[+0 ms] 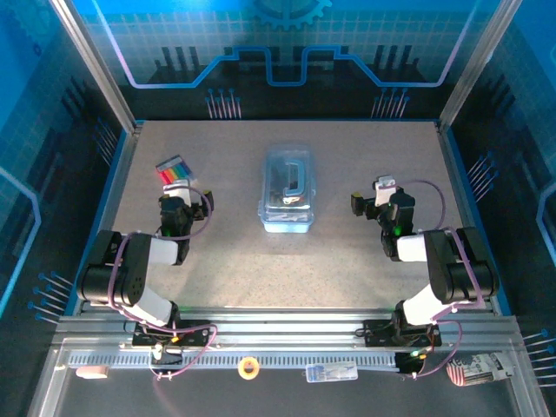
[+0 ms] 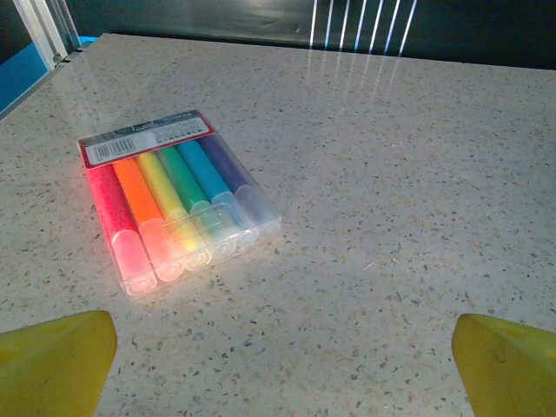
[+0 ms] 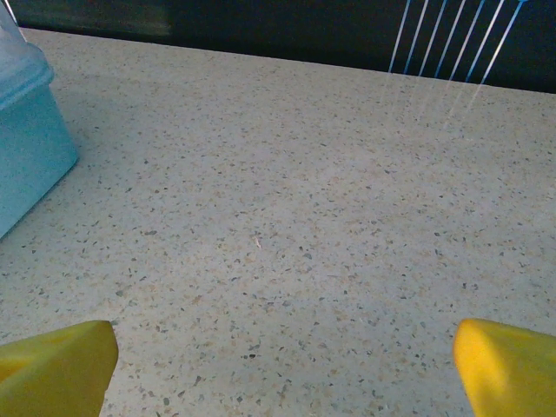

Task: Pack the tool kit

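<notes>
Spanning scene, speckled desk (image 1: 365, 261) carries blue clear-topped box (image 1: 287, 189) at centre, within both arms' reach. Pack of 6 markers (image 2: 174, 204) lies flat just ahead of left tool (image 2: 282, 365), jaws wide, likely lined up for pickup. Right tool (image 3: 282, 365) wide, empty, right of box.

Both arms tucked low, elbows back.
Left gripper (image 1: 176, 193) and right gripper (image 1: 372, 195): jaws wide apart, empty, angled downward.
</notes>
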`<act>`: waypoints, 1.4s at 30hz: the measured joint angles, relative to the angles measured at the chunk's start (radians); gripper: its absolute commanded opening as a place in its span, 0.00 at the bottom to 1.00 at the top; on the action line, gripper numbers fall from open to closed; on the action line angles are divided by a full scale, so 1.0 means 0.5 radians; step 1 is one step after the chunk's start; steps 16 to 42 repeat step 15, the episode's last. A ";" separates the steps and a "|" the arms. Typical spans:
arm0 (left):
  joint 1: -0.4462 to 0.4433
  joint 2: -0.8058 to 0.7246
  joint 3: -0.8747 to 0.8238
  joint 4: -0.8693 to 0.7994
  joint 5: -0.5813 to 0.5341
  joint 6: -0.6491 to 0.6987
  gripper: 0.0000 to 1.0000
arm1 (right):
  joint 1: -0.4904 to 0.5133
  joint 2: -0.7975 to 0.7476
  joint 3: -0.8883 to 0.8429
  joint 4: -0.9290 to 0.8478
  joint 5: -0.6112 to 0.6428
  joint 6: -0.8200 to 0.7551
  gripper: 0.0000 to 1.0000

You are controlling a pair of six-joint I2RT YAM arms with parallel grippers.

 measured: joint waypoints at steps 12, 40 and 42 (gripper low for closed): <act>0.001 0.000 0.004 -0.002 0.046 0.002 0.99 | 0.000 -0.001 0.000 0.001 0.000 0.000 1.00; 0.001 0.000 0.004 -0.002 0.057 0.002 0.99 | 0.000 0.000 0.000 0.001 0.000 0.000 1.00; 0.001 0.000 0.004 -0.002 0.057 0.002 0.99 | 0.000 0.000 0.000 0.001 0.000 0.000 1.00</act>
